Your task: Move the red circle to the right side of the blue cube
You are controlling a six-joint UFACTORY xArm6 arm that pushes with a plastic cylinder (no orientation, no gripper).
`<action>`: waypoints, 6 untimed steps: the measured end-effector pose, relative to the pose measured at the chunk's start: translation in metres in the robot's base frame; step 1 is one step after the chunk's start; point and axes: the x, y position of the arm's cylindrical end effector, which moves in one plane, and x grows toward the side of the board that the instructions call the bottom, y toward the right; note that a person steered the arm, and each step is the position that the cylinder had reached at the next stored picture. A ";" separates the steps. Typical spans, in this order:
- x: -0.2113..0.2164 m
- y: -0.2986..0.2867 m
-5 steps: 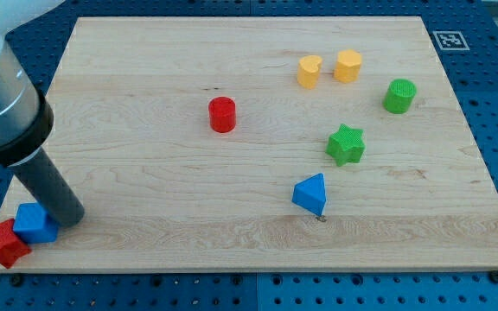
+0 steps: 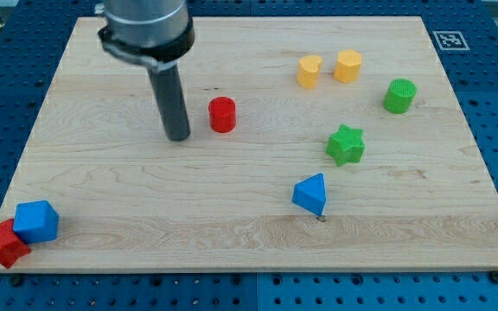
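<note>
Robotics lab setup: pale wooden board table (image 2: 145,225) on blue perforated metal base (image 2: 491,104), black-white fiducial marker (image 2: 447,39) at corner.

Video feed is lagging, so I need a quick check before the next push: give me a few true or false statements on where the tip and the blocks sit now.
1. My tip stands on the view's left of the red circle. True.
2. The blue cube lies at the view's top right. False: bottom left, beside the red star.
3. The red circle touches the blue cube. False: far apart.
4. The green star lies above the blue triangle in view. True.
</note>
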 end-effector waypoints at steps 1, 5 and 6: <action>-0.040 0.005; -0.038 0.072; -0.034 0.073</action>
